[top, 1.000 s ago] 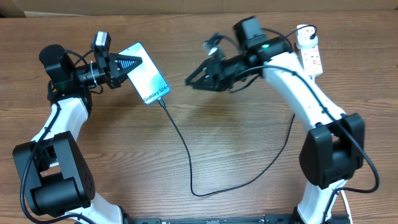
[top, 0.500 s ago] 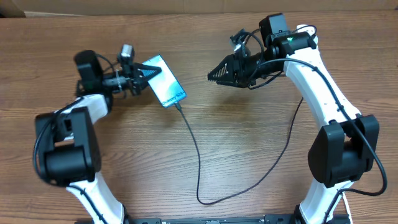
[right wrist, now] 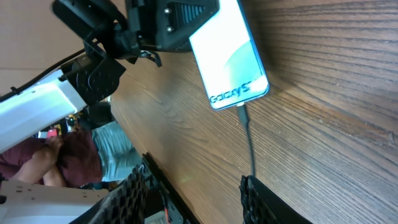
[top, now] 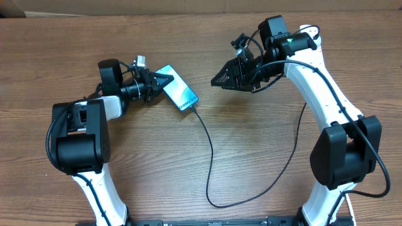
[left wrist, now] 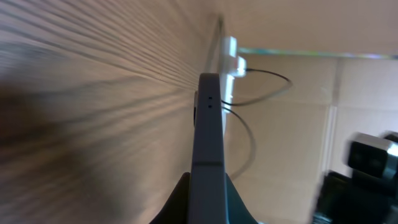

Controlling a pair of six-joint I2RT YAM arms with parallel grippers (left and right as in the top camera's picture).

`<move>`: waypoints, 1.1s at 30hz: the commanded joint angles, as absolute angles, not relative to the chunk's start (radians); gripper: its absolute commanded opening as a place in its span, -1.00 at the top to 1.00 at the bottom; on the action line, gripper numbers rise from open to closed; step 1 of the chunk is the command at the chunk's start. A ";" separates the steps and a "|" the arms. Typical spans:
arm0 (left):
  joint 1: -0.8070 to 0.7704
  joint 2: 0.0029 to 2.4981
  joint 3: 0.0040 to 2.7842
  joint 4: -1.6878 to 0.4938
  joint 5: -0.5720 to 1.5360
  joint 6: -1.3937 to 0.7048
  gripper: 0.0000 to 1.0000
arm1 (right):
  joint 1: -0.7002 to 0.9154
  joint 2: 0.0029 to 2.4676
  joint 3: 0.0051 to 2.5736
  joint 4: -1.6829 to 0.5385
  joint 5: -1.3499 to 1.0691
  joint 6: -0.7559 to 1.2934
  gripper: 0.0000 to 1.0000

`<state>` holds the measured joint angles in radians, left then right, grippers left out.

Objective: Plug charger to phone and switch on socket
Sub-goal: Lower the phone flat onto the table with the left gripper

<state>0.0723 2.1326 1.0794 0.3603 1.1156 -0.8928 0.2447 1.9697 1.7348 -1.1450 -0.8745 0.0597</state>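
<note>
The phone (top: 179, 95) has a light-blue screen with "Galaxy" text and is screen-up, with its upper end held just above the table. My left gripper (top: 161, 82) is shut on its upper-left end. In the left wrist view I see the phone's thin dark edge (left wrist: 208, 137) between the jaws. The charger's black cable (top: 209, 157) is plugged into the phone's lower end (top: 192, 108) and loops across the table toward the right. My right gripper (top: 217, 78) is open and empty, right of the phone. Its view shows the phone (right wrist: 227, 55) and connector (right wrist: 244, 114). The socket is mostly hidden behind my right arm.
Only a white end with its cord (top: 308, 29) shows at the back right, behind my right arm (top: 314, 81). A blurred white shape (left wrist: 229, 55) lies far off in the left wrist view. A cardboard wall runs along the table's back edge (top: 188, 7).
My left gripper has carried the phone to the right, toward the table's middle, dragging the cable along. My right gripper drew back to the right, then stayed nearly still.
</note>
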 commanded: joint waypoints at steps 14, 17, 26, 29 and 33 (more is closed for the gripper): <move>0.071 2.136 1.095 0.119 0.876 -0.574 0.91 | 0.248 1.926 1.762 -1.148 -0.852 0.046 0.01; 0.071 2.136 1.095 0.115 0.852 -0.574 0.92 | 0.248 1.926 1.762 -1.148 -0.852 0.046 0.01; 0.072 2.136 1.095 0.101 0.827 -0.564 0.43 | 0.248 1.926 1.762 -1.148 -0.852 0.043 0.00; 0.072 2.136 1.095 0.101 0.828 -0.564 0.18 | 0.248 1.926 1.762 -1.148 -0.846 0.043 0.00; 0.072 2.136 1.095 0.097 0.828 -0.564 -0.06 | 0.248 1.926 1.762 -1.148 -0.846 0.043 0.00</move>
<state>0.0723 2.1273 1.1011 0.1123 0.9009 -0.5915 0.2447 1.9697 1.7348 -1.1488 -0.8513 0.0521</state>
